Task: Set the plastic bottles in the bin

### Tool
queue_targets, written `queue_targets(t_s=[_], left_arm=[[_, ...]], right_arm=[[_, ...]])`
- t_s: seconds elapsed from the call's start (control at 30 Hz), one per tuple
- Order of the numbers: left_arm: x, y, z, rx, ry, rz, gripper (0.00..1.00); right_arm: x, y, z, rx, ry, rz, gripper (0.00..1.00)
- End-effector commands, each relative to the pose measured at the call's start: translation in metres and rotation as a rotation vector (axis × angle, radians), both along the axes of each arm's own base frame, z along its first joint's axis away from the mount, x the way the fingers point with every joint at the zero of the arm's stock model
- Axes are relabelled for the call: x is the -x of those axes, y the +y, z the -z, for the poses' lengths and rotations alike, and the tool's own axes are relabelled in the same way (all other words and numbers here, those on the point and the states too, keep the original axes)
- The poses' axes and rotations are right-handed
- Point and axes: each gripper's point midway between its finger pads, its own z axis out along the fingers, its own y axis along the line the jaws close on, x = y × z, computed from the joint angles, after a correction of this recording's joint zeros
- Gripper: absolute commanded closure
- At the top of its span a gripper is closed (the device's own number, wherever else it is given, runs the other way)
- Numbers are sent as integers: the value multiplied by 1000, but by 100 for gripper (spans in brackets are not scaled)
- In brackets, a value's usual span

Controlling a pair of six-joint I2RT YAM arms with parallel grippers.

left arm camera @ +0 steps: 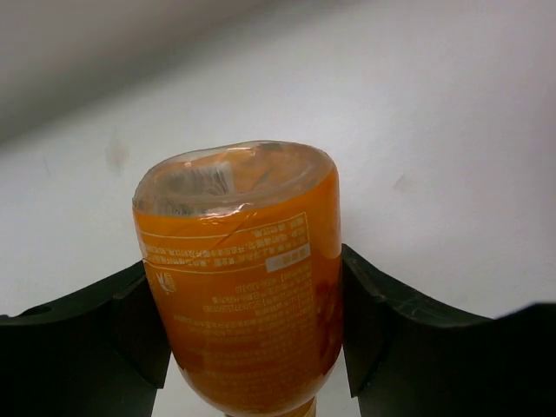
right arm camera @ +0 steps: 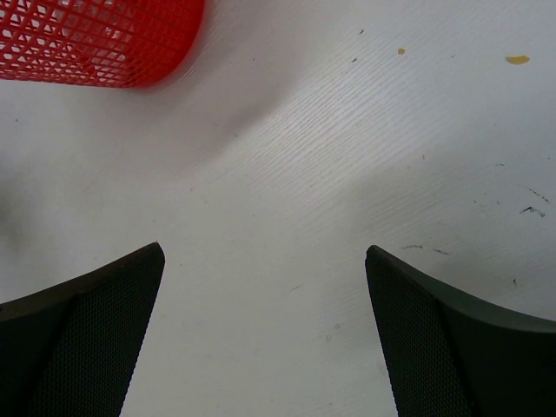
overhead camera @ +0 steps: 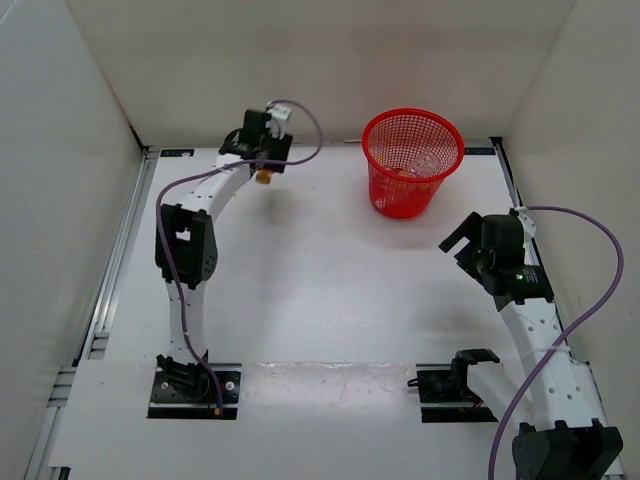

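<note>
Bottle in the grip: the left gripper [left arm camera: 254,300] is clamped on the orange bottle [left arm camera: 248,278], both black fingers [left arm camera: 130,339] pressed against its sides. The body is translucent orange with pale printed text, and the end at the top of the wrist view is clear and rounded. Overhead, it sits left of the table's centre, close to the back wall [overhead camera: 330,60]; whether it touches the surface is not clear. White tabletop lies between it and the red mesh bin [overhead camera: 405,190], which stands well to the right near the far edge. The right gripper [right arm camera: 264,252] is spread wide, holding nothing, near the bin's base, with the right wall [overhead camera: 590,120] beside it.
</note>
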Motion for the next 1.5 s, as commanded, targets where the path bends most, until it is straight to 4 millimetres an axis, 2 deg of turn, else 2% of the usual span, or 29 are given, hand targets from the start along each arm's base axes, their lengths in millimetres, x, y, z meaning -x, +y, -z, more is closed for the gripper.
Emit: queue_targets(t_s=[0.0, 0.07, 0.1, 0.17, 0.2, 0.27, 0.3, 0.33, 0.37, 0.4, 0.43, 0.53, 0.63, 0.67, 0.7, 0.73, 0.77, 0.83, 0.87, 1.0, 1.17, 1.2, 1.27, 1.3, 1.33, 1.37, 1.4, 1.43, 1.47], left_arm=[[-7, -89, -171, -20, -406, 255, 82], [-7, -138, -209, 15, -513, 362, 80], [-15, -160, -244, 51, -621, 388, 80], [-7, -199, -272, 88, -738, 488, 79], [3, -229, -275, 76, -789, 554, 78], [12, -254, -276, 91, -838, 588, 78], [15, -276, -256, 114, -863, 618, 78], [25, -280, -269, 140, -918, 630, 74], [30, -287, -267, 159, -952, 644, 71], [30, -295, -248, 172, -948, 651, 67], [37, -306, -256, 197, -990, 669, 65], [31, -326, -247, 238, -971, 686, 63], [44, -341, -240, 252, -955, 739, 54], [46, -342, -238, 252, -948, 753, 49], [49, -342, -236, 253, -941, 765, 33], [50, -343, -226, 240, -922, 781, 24], [53, -340, -232, 232, -932, 783, 17], [56, -341, -227, 208, -925, 782, 0], [56, -336, -236, 207, -938, 762, 0], [60, -338, -242, 213, -939, 716, 0], [68, -330, -284, 266, -992, 655, 0], [75, -321, -311, 305, -1024, 628, 0], [77, -306, -333, 318, -1047, 564, 0], [87, -290, -359, 339, -1076, 524, 0], [90, -279, -370, 339, -1086, 485, 0], [88, -262, -373, 304, -1073, 418, 0], [92, -234, -385, 283, -1066, 367, 0], [90, -216, -382, 249, -1031, 328, 0], [84, -191, -362, 182, -939, 259, 0]], right_arm=[[-3, -2, -13, 8, -48, 6, 0], [4, -3, -4, 10, -31, 6, 0], [8, -3, 1, 11, -19, 6, 0], [14, -1, 8, -9, -17, 10, 0], [16, -2, 10, -9, -18, 10, 0], [20, 0, 11, -16, -28, 3, 0], [22, -1, 11, -17, -28, 3, 0], [23, -1, 8, -18, -42, 3, 0], [25, -4, 8, 0, -40, 10, 0], [29, -7, 8, 18, -37, 9, 0], [29, -9, 8, 26, -38, 18, 0], [32, -18, 6, 79, -49, 24, 0], [30, -18, -3, 94, -68, 10, 0], [31, -20, -3, 107, -67, 11, 0], [30, -20, -1, 108, -58, 11, 0], [30, -21, -1, 115, -57, 5, 0], [30, -21, -1, 115, -57, 5, 0], [30, -18, 1, 108, -47, -5, 0], [30, -18, 1, 108, -47, -5, 0], [30, -14, 1, 95, -47, -21, 0], [31, -13, -2, 87, -65, -27, 0], [31, -13, -2, 87, -65, -27, 0], [32, -11, -4, 79, -75, -35, 0], [32, -8, -4, 78, -73, -62, 0], [32, -6, -2, 78, -63, -78, 0], [31, -4, 1, 76, -47, -96, 0], [31, -2, 3, 82, -36, -121, 0], [32, 1, 4, 79, -35, -141, 0], [34, 5, 8, 63, -9, -161, 0]])
